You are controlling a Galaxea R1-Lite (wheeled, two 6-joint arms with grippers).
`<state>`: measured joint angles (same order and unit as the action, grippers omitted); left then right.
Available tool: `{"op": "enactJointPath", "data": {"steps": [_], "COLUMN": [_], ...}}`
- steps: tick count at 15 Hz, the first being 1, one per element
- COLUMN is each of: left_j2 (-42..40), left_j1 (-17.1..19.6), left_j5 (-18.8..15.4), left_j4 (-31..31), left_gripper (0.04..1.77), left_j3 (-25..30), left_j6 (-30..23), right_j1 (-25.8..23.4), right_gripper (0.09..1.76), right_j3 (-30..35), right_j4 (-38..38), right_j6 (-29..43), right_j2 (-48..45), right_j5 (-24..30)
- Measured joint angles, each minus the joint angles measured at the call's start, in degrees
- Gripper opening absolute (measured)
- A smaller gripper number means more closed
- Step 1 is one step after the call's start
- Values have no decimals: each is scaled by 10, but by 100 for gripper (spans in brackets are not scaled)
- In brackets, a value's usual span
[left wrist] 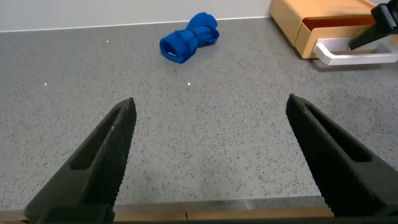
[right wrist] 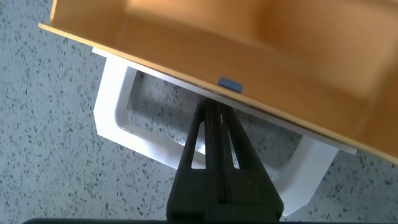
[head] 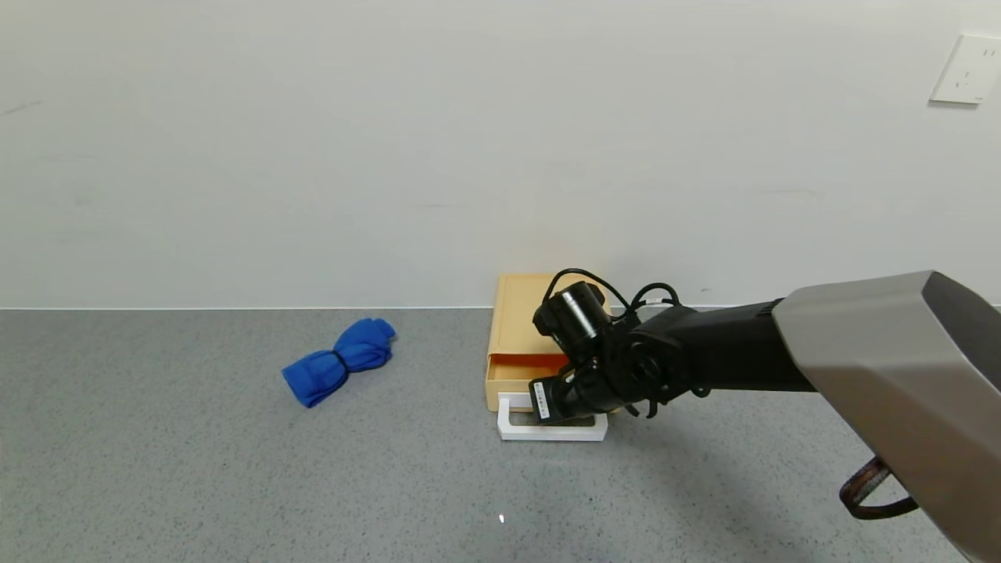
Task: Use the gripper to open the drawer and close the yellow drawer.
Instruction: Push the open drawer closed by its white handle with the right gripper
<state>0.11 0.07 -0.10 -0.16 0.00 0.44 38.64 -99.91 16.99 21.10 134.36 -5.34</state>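
drawer (head: 525, 374) partly out of its flat yellow box (head: 520, 313), pulled a short way forward so that a strip of its shallow inside shows; box standing against the wall (head: 313, 156) at the back of the counter (head: 235, 469). opening already done, closing underway. white loop handle (head: 516, 426) sticking out at the front, lying low over the counter.

right gripper (right wrist: 214, 118) pointing down into the loop of the handle, its two dark fingers pressed flat together with nothing pinched between them, tips close against the drawer front; hooked inside the loop rather than clamped on it. from the wrist view, cannot tell whether the tips actually touch the front panel. left gripper (left wrist: 208, 112) held well above bare counter, well apart from the box, fingers spread wide and holding nothing.

drawer and box of smooth, matte, pale yellow plastic, thin-walled and square-cornered. handle of thicker white plastic, a rounded rectangle, likely stiff enough to take a pull or a push. small blue-grey tab (right wrist: 231, 84) on the front edge above the handle. counter of speckled grey stone look, hard and flat. gripper fingers black, tapered, with ribbed faces. rolled blue cloth (head: 340, 360), soft, cinched in the middle, lying well to the left of the box.
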Motion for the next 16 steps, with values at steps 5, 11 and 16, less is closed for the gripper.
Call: {"op": "enactJointPath", "data": {"steps": [5, 11, 16], "left_j2": [0, 0, 0], "left_j1": [0, 0, 0], "left_j5": [0, 0, 0], "left_j4": [0, 0, 0], "left_gripper": [174, 174, 174], "left_j3": [0, 0, 0], "left_j6": [0, 0, 0], "right_j1": [-16, -29, -31], "right_gripper": [12, 12, 12], "right_j3": [-56, -105, -117], "right_j4": [0, 0, 1], "right_j6": [-17, -23, -23], "right_j2": [37, 65, 72], "right_j5": [-1, -1, -2]}}
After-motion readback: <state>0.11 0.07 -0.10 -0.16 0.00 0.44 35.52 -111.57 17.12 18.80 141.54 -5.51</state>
